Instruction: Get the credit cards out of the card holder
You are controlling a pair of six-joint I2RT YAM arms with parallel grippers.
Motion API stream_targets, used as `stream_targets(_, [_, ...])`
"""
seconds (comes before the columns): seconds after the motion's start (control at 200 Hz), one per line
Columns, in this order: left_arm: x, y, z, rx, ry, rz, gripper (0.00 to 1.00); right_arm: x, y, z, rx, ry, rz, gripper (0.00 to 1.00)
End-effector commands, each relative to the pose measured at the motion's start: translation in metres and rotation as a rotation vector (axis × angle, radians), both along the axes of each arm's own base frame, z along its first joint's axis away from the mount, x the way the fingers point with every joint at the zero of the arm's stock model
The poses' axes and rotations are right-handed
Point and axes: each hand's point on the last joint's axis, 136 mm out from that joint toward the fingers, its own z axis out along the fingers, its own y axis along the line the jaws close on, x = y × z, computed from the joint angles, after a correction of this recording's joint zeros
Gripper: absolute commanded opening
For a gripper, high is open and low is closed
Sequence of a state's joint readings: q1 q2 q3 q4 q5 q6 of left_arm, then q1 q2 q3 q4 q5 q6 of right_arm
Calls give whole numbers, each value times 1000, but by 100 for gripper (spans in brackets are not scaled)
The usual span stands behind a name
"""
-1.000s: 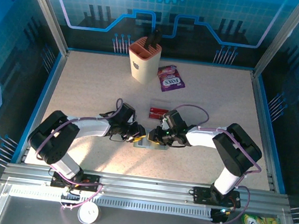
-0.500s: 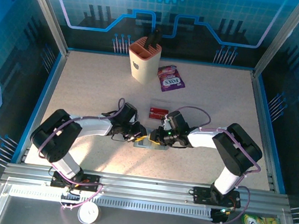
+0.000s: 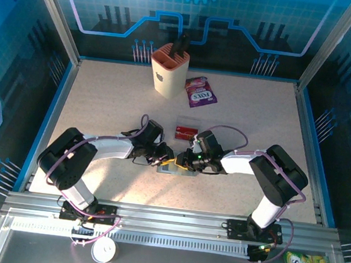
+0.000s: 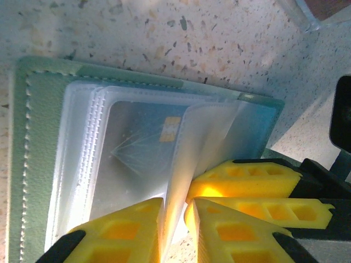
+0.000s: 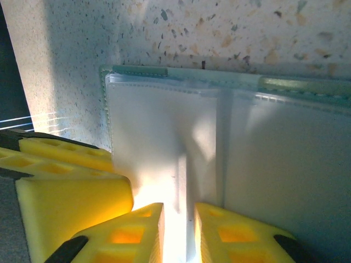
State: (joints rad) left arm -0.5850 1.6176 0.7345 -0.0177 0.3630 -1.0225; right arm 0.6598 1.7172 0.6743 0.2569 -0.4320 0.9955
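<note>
A: Two questions: where is the card holder [image 3: 177, 172] lying, and what is gripping it?
B: It's lying open on the worktop [image 3: 103, 98]. The left gripper [image 4: 174, 207] and right gripper [image 5: 179, 211] are each pinching one of its clear sleeves [image 4: 131, 153]; red cards [image 3: 186, 131] are lying just behind.

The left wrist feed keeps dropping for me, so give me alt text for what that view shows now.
The left gripper pinches a raised clear sleeve of the open grey-green card holder, which lies flat on the speckled table. A pale card with a small orange patch shows faintly inside one sleeve.
</note>
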Motion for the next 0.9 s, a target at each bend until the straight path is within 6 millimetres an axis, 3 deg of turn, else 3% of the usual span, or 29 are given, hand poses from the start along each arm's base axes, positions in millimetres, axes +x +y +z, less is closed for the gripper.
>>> stream_targets(0.0, [3, -6, 10, -11, -18, -13, 21, -9, -7, -13, -19, 44, -2, 22])
stream_targets(0.265, [9, -15, 18, -39, -29, -33, 19, 5, 0, 33, 63, -78, -10, 25])
stream_targets(0.615, [11, -36, 31, -43, -44, -103, 23, 19, -45, 61, -42, -142, -78, 28])
stream_targets(0.895, [8, -58, 21, -31, -20, -173, 21, 20, -77, 71, -81, -181, -141, 29])
